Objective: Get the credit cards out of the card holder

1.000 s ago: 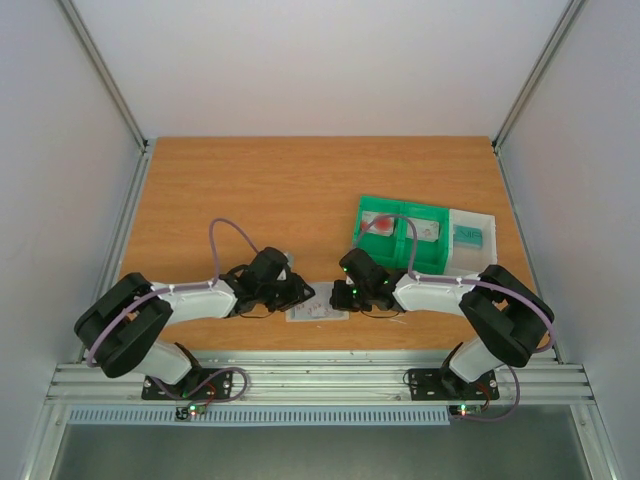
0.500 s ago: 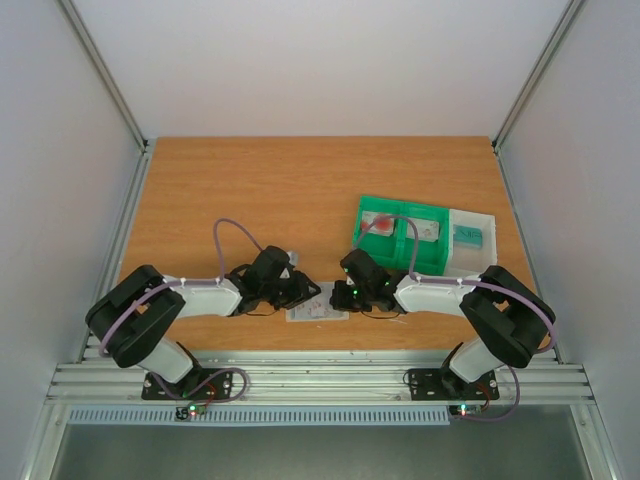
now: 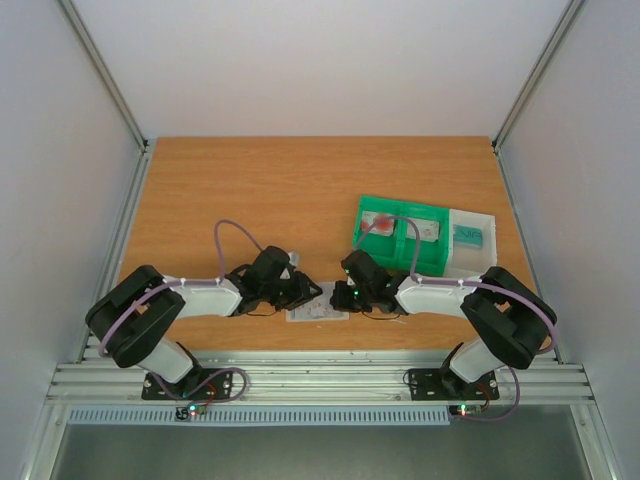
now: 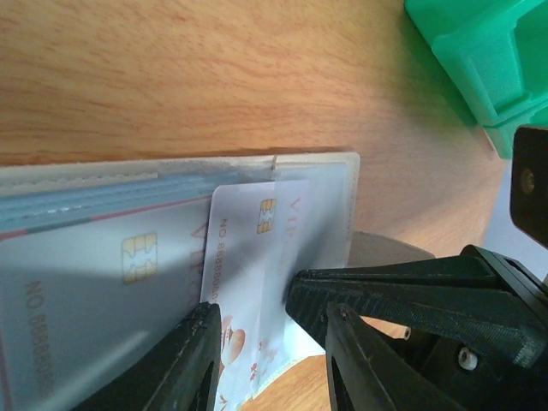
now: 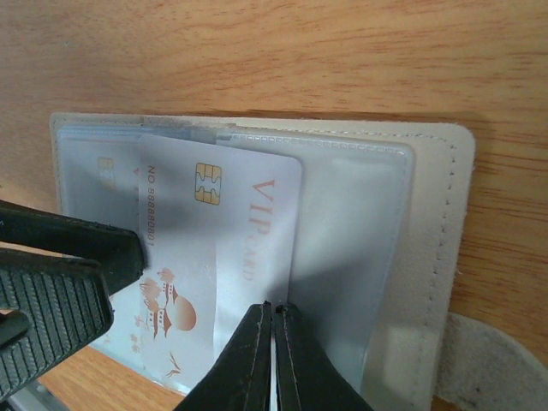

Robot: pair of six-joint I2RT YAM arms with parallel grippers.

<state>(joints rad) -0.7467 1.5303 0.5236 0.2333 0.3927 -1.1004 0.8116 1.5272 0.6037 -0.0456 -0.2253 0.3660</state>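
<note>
The holder (image 5: 385, 257) lay flat on the table (image 3: 250, 190), close to the near edge, between my two arms. My right gripper (image 5: 273, 321) was shut tight on the white card (image 5: 231, 248), at its right-hand edge. The card stuck partway out of its pocket and sat a bit crooked. I think I held it there because that was the part free of the plastic.

My left gripper (image 4: 270, 312) was partly open, with a finger on each side of the card. Its tips seemed to press down on the holder so that it would not slide along when the card came out. I could not tell for sure if they touched it.

Another card (image 4: 86, 291) sat deep in the other pocket. My two grippers were very near each other, so there was little room to move. The green tray (image 4: 479, 60) and the clear box (image 3: 470, 238) stood farther back, apart from the holder and not in the way.
</note>
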